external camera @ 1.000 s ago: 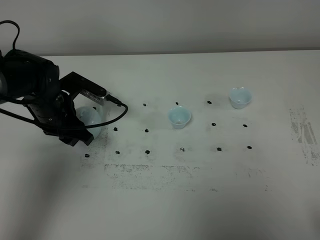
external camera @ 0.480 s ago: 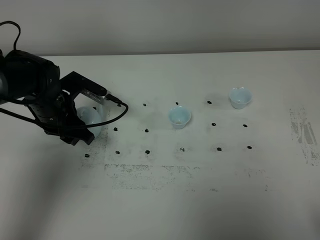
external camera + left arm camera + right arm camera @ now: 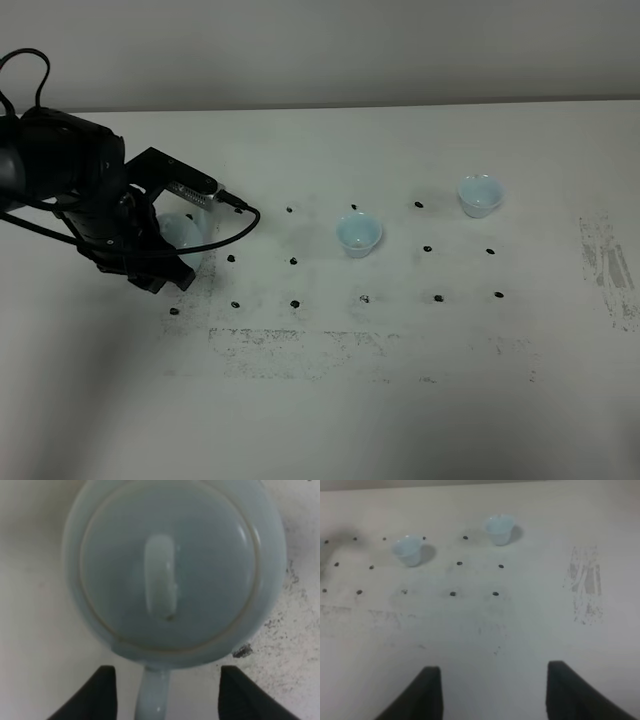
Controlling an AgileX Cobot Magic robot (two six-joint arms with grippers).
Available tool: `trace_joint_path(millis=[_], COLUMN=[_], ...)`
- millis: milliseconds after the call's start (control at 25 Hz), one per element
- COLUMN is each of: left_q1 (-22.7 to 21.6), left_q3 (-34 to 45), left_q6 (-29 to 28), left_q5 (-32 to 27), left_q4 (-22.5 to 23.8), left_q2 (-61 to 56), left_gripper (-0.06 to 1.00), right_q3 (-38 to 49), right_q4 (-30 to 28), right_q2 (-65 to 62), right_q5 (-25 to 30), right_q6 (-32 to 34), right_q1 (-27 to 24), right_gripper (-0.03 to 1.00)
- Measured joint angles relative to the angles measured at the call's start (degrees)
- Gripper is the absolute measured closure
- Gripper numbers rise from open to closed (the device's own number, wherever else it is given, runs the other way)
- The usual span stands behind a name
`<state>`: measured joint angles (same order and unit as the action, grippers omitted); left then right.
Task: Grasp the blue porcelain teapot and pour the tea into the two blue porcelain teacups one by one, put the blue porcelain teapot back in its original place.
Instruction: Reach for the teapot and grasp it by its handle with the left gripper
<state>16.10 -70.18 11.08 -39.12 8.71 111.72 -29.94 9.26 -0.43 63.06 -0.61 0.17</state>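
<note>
Our left hand [image 3: 167,692] hangs open astride the loop handle [image 3: 154,700] of the blue porcelain teapot [image 3: 170,570] at frame left, lined up for lifting and pouring.

Lab setup: white table [image 3: 400,400] w/ marker dots [image 3: 294,261]

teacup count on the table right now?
2. One teacup sits near the table's middle; the other teacup stands farther right and back. The left arm hides some table around the teapot.
</note>
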Motion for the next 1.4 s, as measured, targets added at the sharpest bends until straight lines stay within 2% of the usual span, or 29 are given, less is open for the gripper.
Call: trace_joint_path(millis=[400,1240,1400], left_q1=[0.00,-0.18,-0.18], left_q3=[-0.06,-2.34,-2.34], left_q6=[0.00,-4.11,-4.22], left_q5=[0.30,-2.27,-2.27], left_q4=[-0.04,0.01,1.12], left_q2=[0.74,1.26,2.60], left_gripper=[0.47,0.47,0.47], right_q3=[0.00,0.00,0.00], right_q4=[0.00,0.00,0.00], right_q2=[0.00,0.00,0.00], right_q5=[0.00,0.00,0.00], right_q6=[0.00,0.04,0.04], right_q1=[0.00,0.00,0.00], right_gripper=[0.48,0.48,0.48])
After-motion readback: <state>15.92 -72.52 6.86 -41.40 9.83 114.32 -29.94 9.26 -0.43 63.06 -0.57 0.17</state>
